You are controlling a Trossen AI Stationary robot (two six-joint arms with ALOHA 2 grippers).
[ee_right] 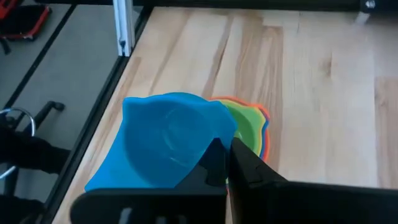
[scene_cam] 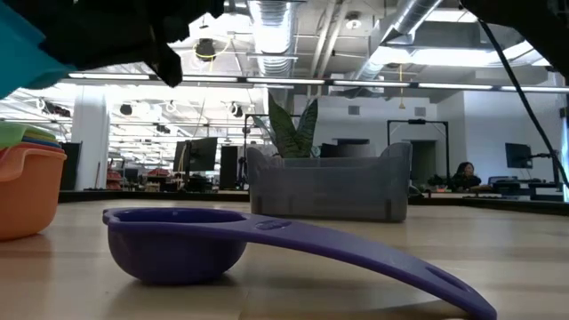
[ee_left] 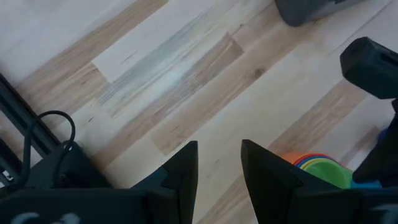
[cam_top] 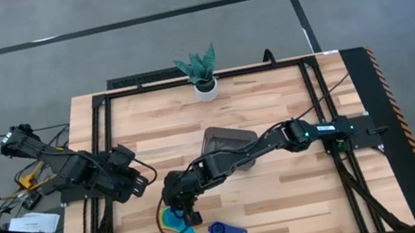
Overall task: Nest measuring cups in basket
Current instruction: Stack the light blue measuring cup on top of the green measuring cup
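Note:
A nested stack of cups (orange outermost, green and yellow inside) (cam_top: 171, 220) (ee_right: 252, 124) (scene_cam: 27, 191) stands on the table near its near edge. My right gripper (ee_right: 229, 163) (cam_top: 184, 209) hovers over the stack, shut on the light blue cup (ee_right: 165, 146). The dark blue cup (cam_top: 228, 231) (scene_cam: 178, 240) lies alone to the stack's right, bowl on the wood with its handle (scene_cam: 391, 267) sloping down to the table. The dark grey basket (cam_top: 229, 140) (scene_cam: 329, 182) sits mid-table under the right arm. My left gripper (ee_left: 219, 168) (cam_top: 140, 180) waits open, left of the stack. My right gripper pinches the light blue cup's wall at the rim (ee_right: 214, 140) between its two fingers, coming from above and slanting down. The fingers hide the exact place of contact. The cup is tilted and lifted clear, above the nested stack (scene_cam: 22, 53).
A white pot with a green plant (cam_top: 202, 76) stands at the far edge, behind the basket. Black frame rails (cam_top: 100, 135) run along the table's sides. Bare wood lies between basket and plant and to the right of the dark blue cup.

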